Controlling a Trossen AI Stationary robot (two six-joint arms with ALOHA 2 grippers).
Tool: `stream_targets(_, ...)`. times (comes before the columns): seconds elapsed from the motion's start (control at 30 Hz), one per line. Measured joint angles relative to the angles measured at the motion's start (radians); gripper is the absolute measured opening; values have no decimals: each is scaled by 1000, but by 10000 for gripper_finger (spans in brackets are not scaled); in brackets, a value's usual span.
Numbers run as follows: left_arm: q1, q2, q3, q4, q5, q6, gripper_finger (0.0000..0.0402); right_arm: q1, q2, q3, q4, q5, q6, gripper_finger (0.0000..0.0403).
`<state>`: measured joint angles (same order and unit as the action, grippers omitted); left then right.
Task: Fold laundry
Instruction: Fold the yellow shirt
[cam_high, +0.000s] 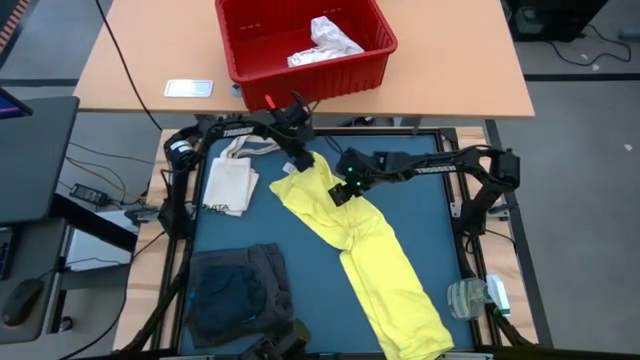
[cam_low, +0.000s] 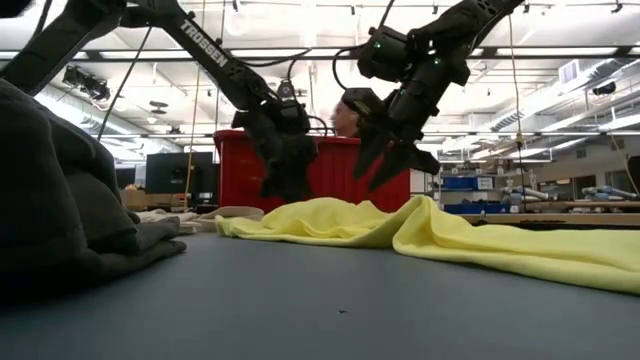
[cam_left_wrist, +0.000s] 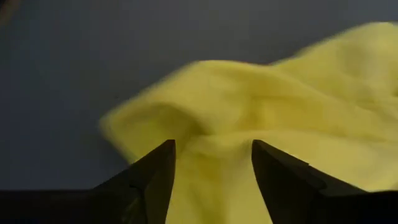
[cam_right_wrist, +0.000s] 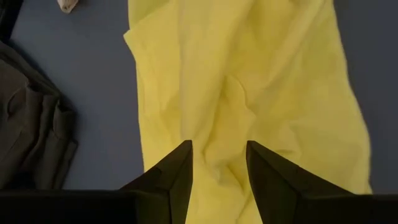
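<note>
Where it bunches, soft yellow garment (cam_high: 365, 250), long

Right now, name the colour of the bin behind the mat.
Red bin, clearest in the high view.

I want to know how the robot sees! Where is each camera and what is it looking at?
High view: above, looking down; both arms over the yellow garment.
Low view: table height, facing the red bin; both arms.
Left wrist view: left end effector, open over yellow.
Right wrist view: right end effector, open over yellow.
All share the yellow garment.
</note>
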<state>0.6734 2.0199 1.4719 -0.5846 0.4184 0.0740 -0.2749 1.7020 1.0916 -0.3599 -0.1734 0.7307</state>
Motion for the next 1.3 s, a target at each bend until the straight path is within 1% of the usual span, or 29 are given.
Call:
stream_targets(0.1, 6, 7, 0, 35, -4, -9, 178, 0, -9, 0, -1, 0, 5, 155)
stream_targets(0.2, 3, 7, 0, 22, 61, -5, 120, 0, -21, 0, -5, 0, 11, 155)
stream_targets(0.23, -2, 9, 0, 17, 95, -1, 97, 0, -25, 0, -9, 4, 11, 155)
stream_targets(0.33, -6, 9, 0, -7, 252, 14, 24, 0, -47, 0, -34, 39, 12, 155)
stream_targets(0.4, -6, 8, 0, -42, 307, 23, 9, 0, -67, 0, -62, 71, 12, 155)
stream_targets(0.53, -2, -30, 0, -226, 302, 116, 3, 1, -95, -2, -129, 128, 10, 155)
stream_targets(0.57, -2, -50, 0, -270, 272, 146, 3, 3, -101, -8, -130, 138, 9, 155)
stream_targets(0.6, -3, -73, 0, -299, 211, 162, 2, 5, -106, -18, -123, 148, 9, 155)
stream_targets(0.63, -4, -91, 0, -312, 127, 166, 2, 8, -109, -31, -109, 153, 12, 155)
stream_targets(0.67, -4, -104, 0, -308, 49, 161, 2, 11, -110, -46, -84, 154, 19, 155)
stream_targets(0.7, -4, -112, 0, -285, 2, 150, 3, 12, -110, -60, -58, 154, 30, 155)
stream_targets(0.73, -2, -112, 0, -242, -14, 130, 5, 14, -109, -75, -31, 151, 42, 155)
stream_targets(0.8, 7, -109, 0, -134, -6, 37, 16, 15, -106, -104, 40, 126, 73, 155)
stream_targets(0.87, 10, -90, 2, -32, 2, -54, 38, 15, -105, -131, 91, 93, 109, 155)
stream_targets(0.97, 8, -48, -1, 5, 3, -137, 84, 31, -105, -150, 103, 80, 153, 155)
stream_targets(1.03, 2, -33, -1, -2, 3, -146, 118, 49, -107, -158, 104, 79, 163, 155)
stream_targets(1.13, -7, -23, 0, -30, 7, -106, 162, 72, -108, -166, 104, 75, 168, 155)
stream_targets(1.23, -23, -20, -1, -25, 6, -63, 188, 86, -108, -174, 103, 76, 185, 155)
stream_targets(1.3, -33, -20, 0, -3, 7, -56, 193, 91, -108, -180, 102, 76, 194, 155)
